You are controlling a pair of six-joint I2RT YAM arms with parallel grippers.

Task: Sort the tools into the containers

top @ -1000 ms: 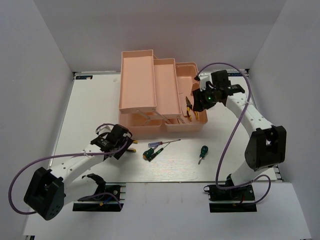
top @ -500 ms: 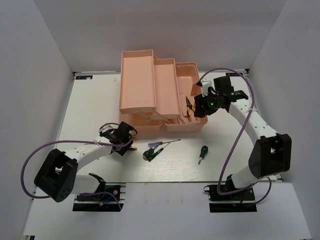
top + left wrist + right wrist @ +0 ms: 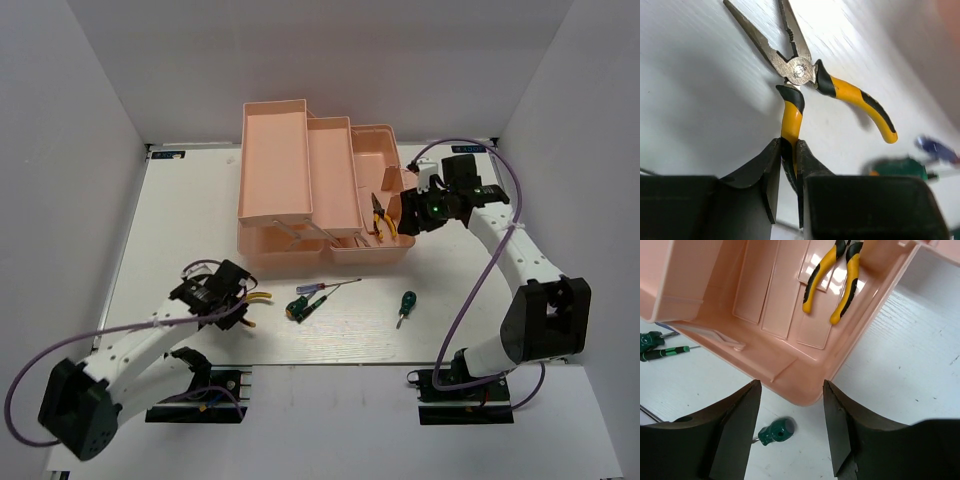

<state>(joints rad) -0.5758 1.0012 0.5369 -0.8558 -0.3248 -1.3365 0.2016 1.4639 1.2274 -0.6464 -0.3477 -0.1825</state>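
While clamping one handle of the yellow-handled steel pliers (image 3: 800, 72) in the jaws of the left gripper (image 3: 788, 165), holds them low over the white tabletop (image 3: 690, 100), likely about to set them down there. Hangs the right gripper (image 3: 790, 390), jaws apart and empty, above a matching pair (image 3: 832, 277) inside the salmon-pink plastic toolbox.

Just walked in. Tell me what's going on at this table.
Two robot arms are sorting hand tools into a pink toolbox. The left tool is shut on one handle of a yellow pliers near the table. The right tool hangs open over a corner of the toolbox, where a second pliers lies inside. A green screwdriver, a thin screwdriver and a stubby screwdriver lie on the table, not yet sorted.
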